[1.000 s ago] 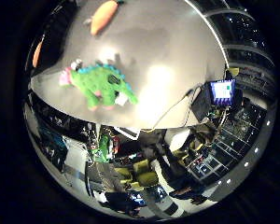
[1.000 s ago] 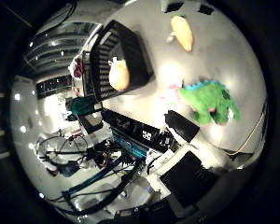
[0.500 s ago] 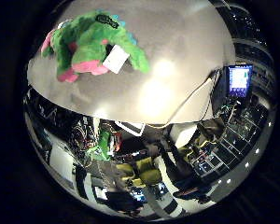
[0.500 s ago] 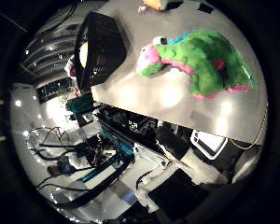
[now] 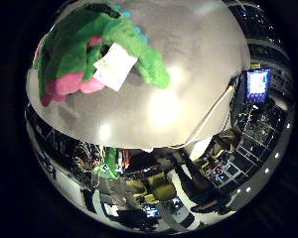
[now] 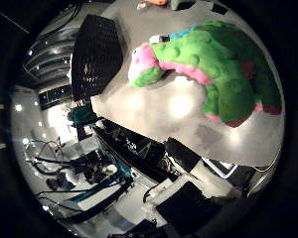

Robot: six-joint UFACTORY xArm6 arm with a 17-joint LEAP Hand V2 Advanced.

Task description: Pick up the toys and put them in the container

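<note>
Pale grey tabletop (image 6: 154, 111), glossy with bright lamp reflections, dim cluttered workshop beyond its edge. Lying on it, a plush dinosaur (image 6: 216, 64): green nubby body, pink belly stripe and pink feet, white-and-pink snout, small blue spikes along the back, a white paper tag (image 5: 114, 65) fixed near its legs. Fills much of both palm views, so close under the palm. Resting on its side or belly on the bare table, snout turned toward a black mesh container (image 6: 97, 54) standing at the table's edge, a clear strip of table between toy and container. Beyond the dinosaur, near the far rim of the table, a bit of an orange toy (image 6: 156, 2), mostly cut off, too little showing to tell what it is. Off the table, a lit monitor (image 5: 258, 84) among racks and equipment. Only dark fingertips of the hand visible, at the top edge of the thumb side view; whether its fingers are straight or curled cannot be told. Nothing visibly touching the dinosaur but the tabletop.
</note>
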